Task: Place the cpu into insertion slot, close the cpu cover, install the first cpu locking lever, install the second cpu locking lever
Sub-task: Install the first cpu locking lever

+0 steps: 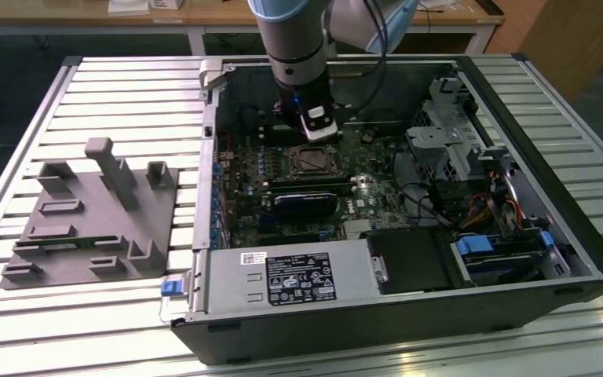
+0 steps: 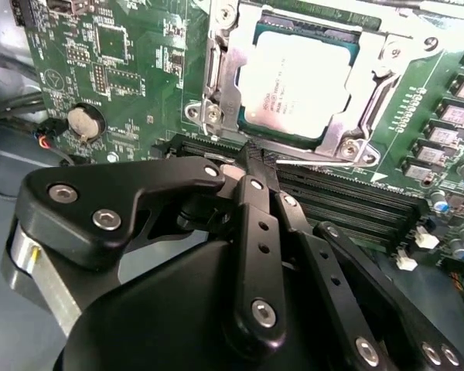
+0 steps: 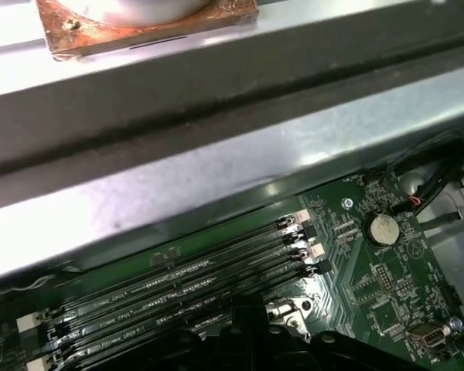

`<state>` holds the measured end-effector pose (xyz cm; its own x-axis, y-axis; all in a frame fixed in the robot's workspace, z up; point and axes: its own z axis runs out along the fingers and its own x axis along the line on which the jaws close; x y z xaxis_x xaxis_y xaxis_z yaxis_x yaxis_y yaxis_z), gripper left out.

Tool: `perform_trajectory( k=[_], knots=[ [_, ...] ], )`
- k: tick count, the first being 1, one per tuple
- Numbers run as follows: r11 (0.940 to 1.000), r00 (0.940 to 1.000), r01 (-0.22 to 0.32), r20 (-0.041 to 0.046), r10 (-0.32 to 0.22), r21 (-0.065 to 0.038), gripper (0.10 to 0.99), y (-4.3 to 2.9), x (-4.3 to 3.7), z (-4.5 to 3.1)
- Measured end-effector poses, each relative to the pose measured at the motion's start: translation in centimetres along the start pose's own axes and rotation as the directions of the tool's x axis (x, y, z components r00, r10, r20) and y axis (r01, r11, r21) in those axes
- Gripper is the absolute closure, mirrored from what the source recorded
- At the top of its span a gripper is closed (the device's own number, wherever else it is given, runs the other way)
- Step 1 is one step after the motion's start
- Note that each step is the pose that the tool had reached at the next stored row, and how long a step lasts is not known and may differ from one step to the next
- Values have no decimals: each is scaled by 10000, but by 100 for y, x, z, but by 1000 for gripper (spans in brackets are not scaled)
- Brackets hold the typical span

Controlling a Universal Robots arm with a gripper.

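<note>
Aluminium slats form one table [image 1: 123, 86] that carries one open black computer case [image 1: 385, 314]. At the exterior view's left stands one grey moulded fixture [image 1: 82, 228]. One arm [image 1: 296, 39] reaches down into the case. One green board [image 2: 124, 85] holds four long black memory slots [image 3: 178, 286]. One gripper [image 2: 243, 166] hangs at their edge, just beside the insertion slot [image 1: 292, 160], with its jaws drawn together at the tips. One cpu cover [image 2: 216, 93] lies flat over one cpu [image 2: 301, 81], which is seated in that slot. One coin cell [image 2: 85, 121] sits on the board.
</note>
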<state>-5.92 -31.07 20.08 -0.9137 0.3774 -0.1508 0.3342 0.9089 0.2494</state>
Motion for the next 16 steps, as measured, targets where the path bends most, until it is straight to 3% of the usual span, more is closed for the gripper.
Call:
perform_trajectory(
  k=[8, 16],
  knots=[
    [9999, 9999, -117, 93, 116, 113, 980, 75, 35, 28],
    [9992, 9995, -181, 261, 171, 363, 980, 65, 42, 70]
  ],
)
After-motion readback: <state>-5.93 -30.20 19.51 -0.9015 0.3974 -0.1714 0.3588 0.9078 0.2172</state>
